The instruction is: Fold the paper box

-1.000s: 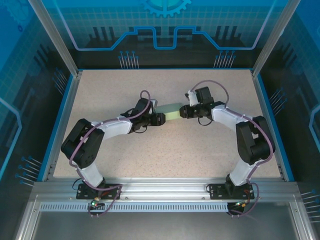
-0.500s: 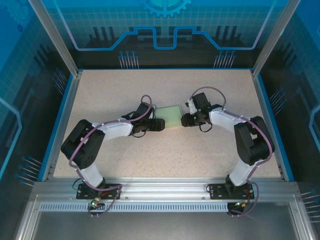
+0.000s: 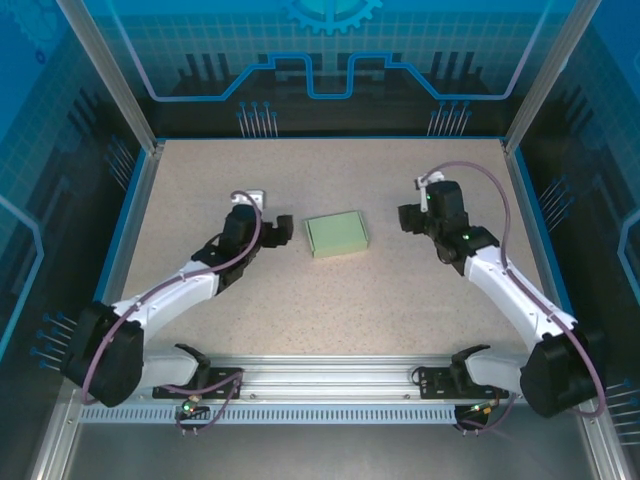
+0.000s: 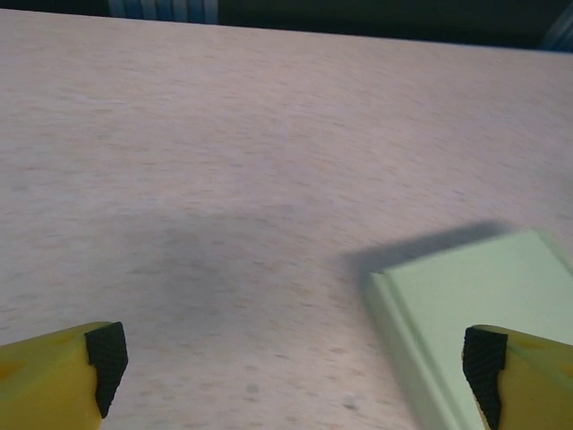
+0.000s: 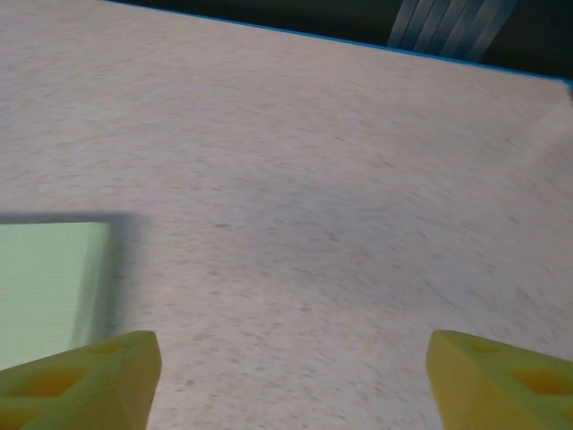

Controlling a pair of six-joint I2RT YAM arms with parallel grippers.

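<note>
the left gripper (image 3: 281, 232) hangs spread and empty just left of the paper box (image 3: 336, 234), and the right gripper (image 3: 408, 218), also spread with nothing in it, sits a little farther off on the box's right. the box lies flat on the table (image 3: 330, 310) between them, apparently closed up, so the job now seems a clean release: keep both grippers wide and clear of the box's ends, since thin card may spring open.
</note>
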